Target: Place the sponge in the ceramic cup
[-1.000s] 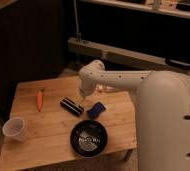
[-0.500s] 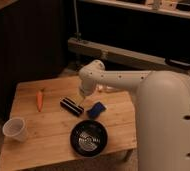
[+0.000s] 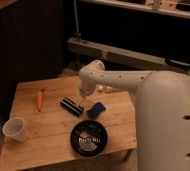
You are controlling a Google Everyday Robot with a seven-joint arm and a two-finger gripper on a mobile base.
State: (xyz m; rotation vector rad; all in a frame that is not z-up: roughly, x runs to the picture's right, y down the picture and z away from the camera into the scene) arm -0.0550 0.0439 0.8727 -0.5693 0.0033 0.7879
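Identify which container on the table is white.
The ceramic cup at the near-left corner; the bowl is black. The gripper hovers above the black bar.

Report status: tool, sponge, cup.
Tool low by black bar. Sponge on table beside it. Ceramic cup upright, near corner; bar lies between.

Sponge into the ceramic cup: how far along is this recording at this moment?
Nothing looks done: the sponge lies on the table, far from the ceramic cup at the front left corner. In hand: the gripper hangs low just left of the sponge, beside the black bar. Left: grasp the sponge, carry it across to the cup, release it inside.
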